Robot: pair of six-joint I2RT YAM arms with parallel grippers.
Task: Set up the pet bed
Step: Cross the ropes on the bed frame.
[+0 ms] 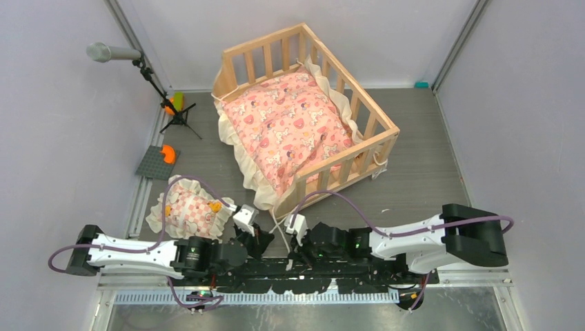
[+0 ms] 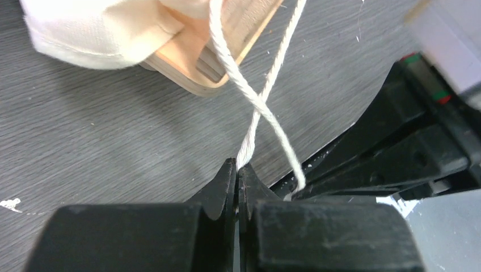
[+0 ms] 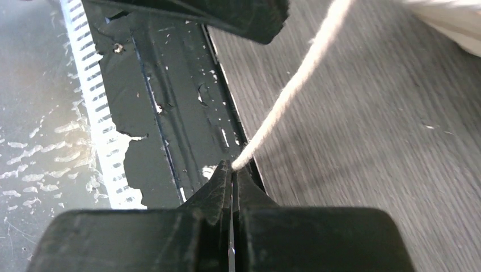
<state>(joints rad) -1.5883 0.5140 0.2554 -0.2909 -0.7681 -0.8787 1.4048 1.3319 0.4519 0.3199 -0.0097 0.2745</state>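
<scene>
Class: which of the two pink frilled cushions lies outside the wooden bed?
The small pillow, on the table left of the frame; the large cushion lies inside the pet bed.

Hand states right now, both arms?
Left hand: closed, pinching a white cord.
Right hand: closed, pinching a second white cord.

Pet bed (image 1: 345, 154): pale natural wood, unpainted.
Cushion (image 1: 286, 127): pink, printed with red hearts and white figures, possibly rabbits (print too small to be sure); frill cream.
Small pillow (image 1: 187, 207): pink-and-white check, cream frill, orange spots.
String (image 2: 255, 105): off-white.
Table (image 1: 421, 172): dark grey, wood-grain streaks.
Left gripper (image 2: 237, 173) and right gripper (image 3: 231, 173): black.
Left arm (image 1: 131, 249) and right arm (image 1: 407, 241): white shells, black joints.
Cables (image 1: 330, 192): purple.
Plate (image 1: 156, 164): dark grey.
Piece (image 1: 167, 153) on it: orange.
</scene>
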